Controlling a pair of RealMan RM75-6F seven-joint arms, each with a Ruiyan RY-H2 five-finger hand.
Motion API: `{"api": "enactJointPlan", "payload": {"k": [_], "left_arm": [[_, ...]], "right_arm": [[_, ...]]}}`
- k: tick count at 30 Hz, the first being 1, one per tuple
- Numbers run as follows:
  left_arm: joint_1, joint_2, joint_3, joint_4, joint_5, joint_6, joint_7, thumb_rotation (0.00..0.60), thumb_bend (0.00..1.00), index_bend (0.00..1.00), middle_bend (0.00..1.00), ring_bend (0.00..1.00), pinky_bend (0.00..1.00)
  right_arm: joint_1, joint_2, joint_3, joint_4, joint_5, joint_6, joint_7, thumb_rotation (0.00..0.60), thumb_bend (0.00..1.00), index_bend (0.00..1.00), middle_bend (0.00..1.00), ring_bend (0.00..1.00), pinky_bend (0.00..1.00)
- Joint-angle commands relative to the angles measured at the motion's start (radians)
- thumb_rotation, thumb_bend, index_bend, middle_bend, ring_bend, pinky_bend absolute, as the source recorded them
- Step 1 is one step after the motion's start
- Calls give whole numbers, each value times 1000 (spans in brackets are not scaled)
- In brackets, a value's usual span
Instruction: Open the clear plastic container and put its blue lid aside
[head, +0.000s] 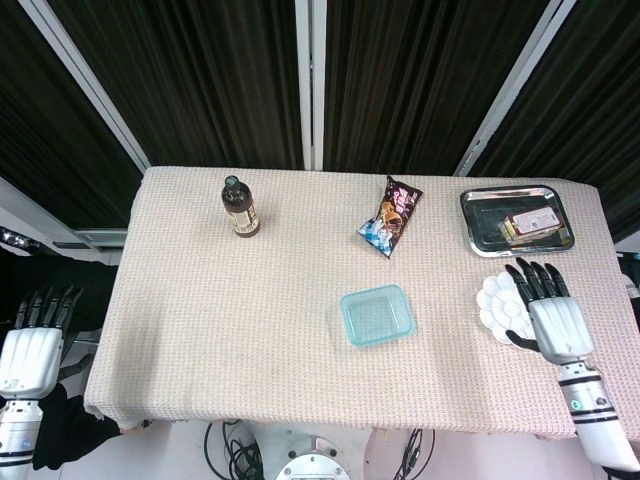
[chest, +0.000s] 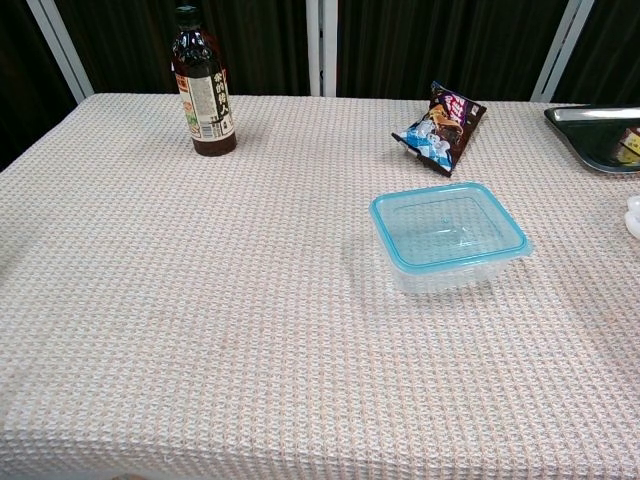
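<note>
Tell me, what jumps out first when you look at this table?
Probably the clear container with its blue lid still on, alone near the table's middle. Behind it lie a snack bag and, further left, a dark bottle. At the right edge, the right robot hand hovers open, partly over a white flower-shaped palette, while the left robot hand waits off the table.
</note>
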Motion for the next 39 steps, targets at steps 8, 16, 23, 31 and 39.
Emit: {"api": "enactJointPlan", "payload": {"k": [8,16,23,31,39], "left_arm": [[-7,0,3,1,-8,-21,0,600,0,101,62,0,14],[-12,-2,6,13,-6,-32,-14,600,0,101,62,0,14],[-37,10,8,9,27,-54,-41,600,0,101,62,0,7],[-114,38,-5,-31,61,-142,-35,600,0,101,62,0,8],[-293,14,-45,-48,80,-358,-51,600,0,101,62,0,11]], "right_arm": [[193,-205,18,161,-51,-177,41,600,26,0,0,0,0],[295,-331,10,240,-93,-240,64,600,26,0,0,0,0],[389,-447,25,310,-120,-273,98,600,26,0,0,0,0],[518,-590,66,438,-120,-329,134,600,26,0,0,0,0],[554,-553,63,436,-119,-323,137,600,26,0,0,0,0]]}}
